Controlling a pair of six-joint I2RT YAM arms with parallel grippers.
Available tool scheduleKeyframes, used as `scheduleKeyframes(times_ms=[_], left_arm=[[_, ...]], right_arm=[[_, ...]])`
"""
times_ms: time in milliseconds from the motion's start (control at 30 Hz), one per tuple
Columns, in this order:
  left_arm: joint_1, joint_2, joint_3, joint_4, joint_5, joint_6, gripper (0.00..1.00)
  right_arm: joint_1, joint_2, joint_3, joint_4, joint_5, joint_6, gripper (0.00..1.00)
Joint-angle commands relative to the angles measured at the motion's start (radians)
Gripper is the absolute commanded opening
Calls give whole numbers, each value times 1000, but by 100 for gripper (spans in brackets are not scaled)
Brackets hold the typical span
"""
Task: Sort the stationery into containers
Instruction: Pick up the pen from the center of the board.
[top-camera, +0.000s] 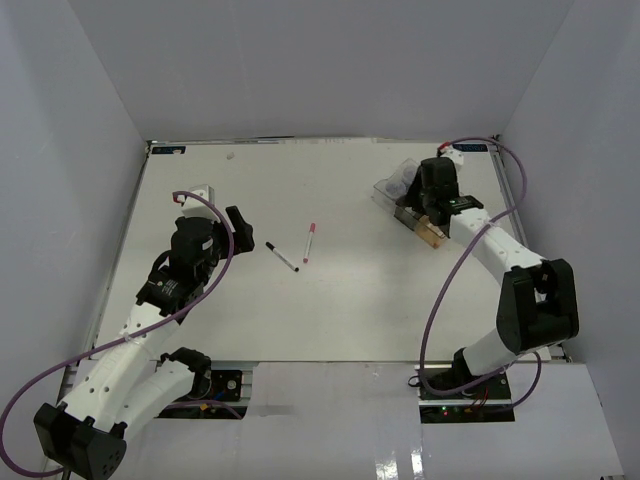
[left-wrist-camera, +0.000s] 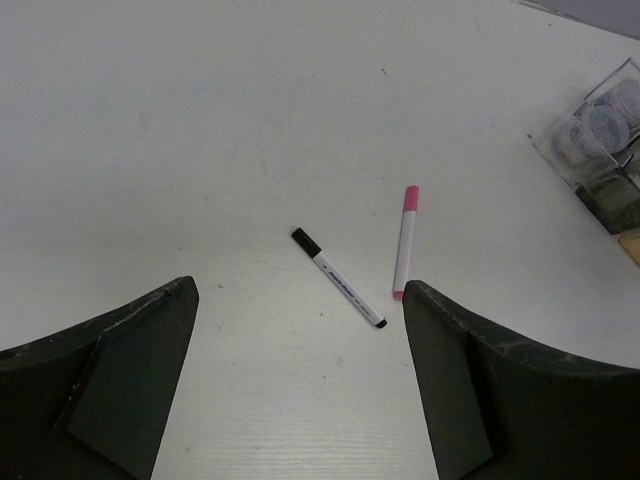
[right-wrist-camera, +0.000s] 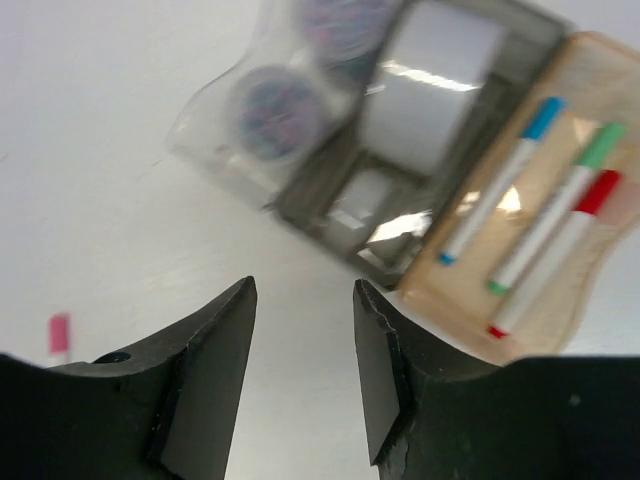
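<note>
1. Top external view: the left end effector (top-camera: 238, 226) hangs well above the white bench (top-camera: 350, 310), with nothing between its fingers. The thin white marker with a black cap (top-camera: 281, 256) lies just ahead of it, and the thin white marker with a pink-red cap (top-camera: 309, 242) lies a little farther on the same side. The right end effector (top-camera: 432, 215) sits over the row of three joined translucent bins (top-camera: 408, 200) at the far side; from here I cannot tell how far its fingers are parted.

2. Left wrist view: the fingers are spread wide and empty. Both loose markers lie ahead between the fingertips, the black-capped one nearer and slanted, the pink-capped one just beside it toward the right fingertip. They lie close but apart. To take the black-capped marker cleanly, I judge the wrist should turn so the fingers close across its barrel, descend until nearly touching the bench, and avoid nudging its neighbour.

3. Right wrist view: the fingers are parted and hold nothing. Ahead of them, the amber-orange bin (right-wrist-camera: 520, 200) holds three markers capped blue (right-wrist-camera: 496, 181), green (right-wrist-camera: 556, 208) and red (right-wrist-camera: 556, 253). The clear bin (right-wrist-camera: 200, 130) holds two round purple-lidded tubs (right-wrist-camera: 277, 111), and the smoky grey bin (right-wrist-camera: 330, 160) lies between. The loose markers likely belong in the amber bin, laid parallel to those inside.
</note>
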Motion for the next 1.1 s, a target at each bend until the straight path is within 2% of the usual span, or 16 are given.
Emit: scheduleKeyframes(times_ms=[0,133,300,500,767,900,1067], left_arm=[[7,-4,-1,13,10,-2,95],[7,-10,-5,13,-1,-2,95],[7,-21,-5,13,-10,-5,95],[7,-18,-6,14,2,-8,95],[7,-17,-5,16,14,-9,94],[9,-17,-5,14,19,-8,95],[9,-20,-5,16,19,-9,94]], right_arm=[[157,-4,60,17,3,-77,50],[284,108,150,10,0,-77,51],[444,298,373,-75,62,-77,51],[553,528,574,-142,130,-25,51],[604,639,632,-159,156,32,49],[614,669,609,-159,162,50,48],[622,677,551,-158,197,81,41]])
